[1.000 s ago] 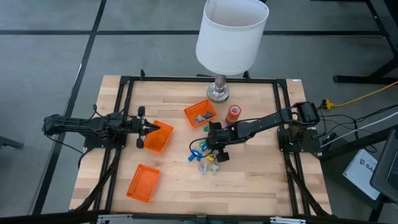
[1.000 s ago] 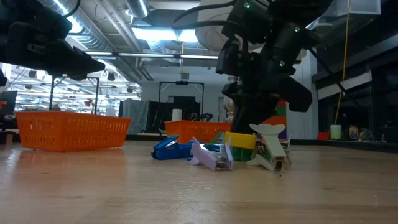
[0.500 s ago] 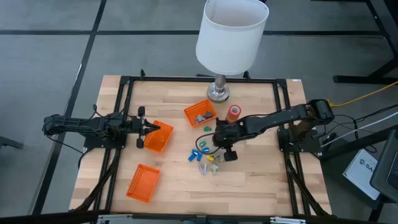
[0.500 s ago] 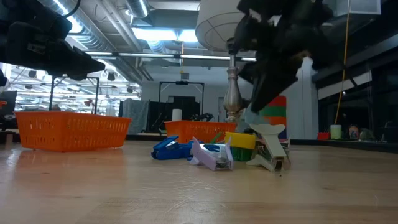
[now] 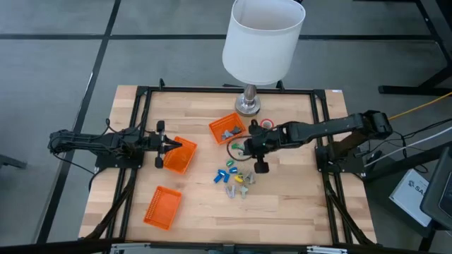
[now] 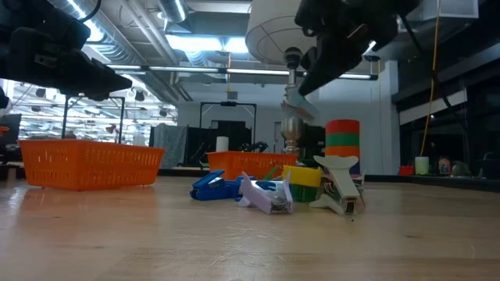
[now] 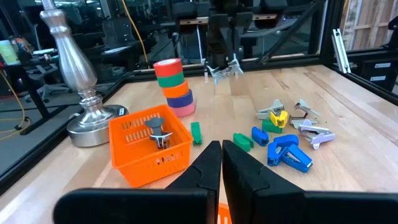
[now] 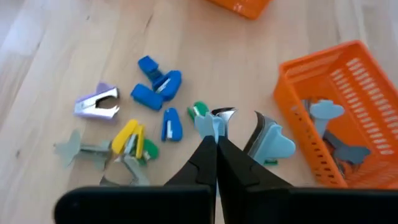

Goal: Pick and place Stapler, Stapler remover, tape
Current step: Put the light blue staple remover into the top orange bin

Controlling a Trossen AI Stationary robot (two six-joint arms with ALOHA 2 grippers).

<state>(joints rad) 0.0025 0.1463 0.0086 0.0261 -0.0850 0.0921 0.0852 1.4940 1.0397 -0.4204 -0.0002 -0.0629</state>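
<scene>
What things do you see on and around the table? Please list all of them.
lamp: one, white shade, silver stem, far edge of the table
baskets: three, orange; one near the lamp with staple removers inside, one at the left gripper, one near the front left
tape rolls: one stack, red, green, orange, purple, beside the lamp
small staplers and staple removers: several, blue, green, yellow, purple, grey, loose cluster mid-table
held staple remover: one, light blue, lifted above the cluster
left gripper: shut, empty, at its basket
right gripper: shut on the held staple remover
</scene>
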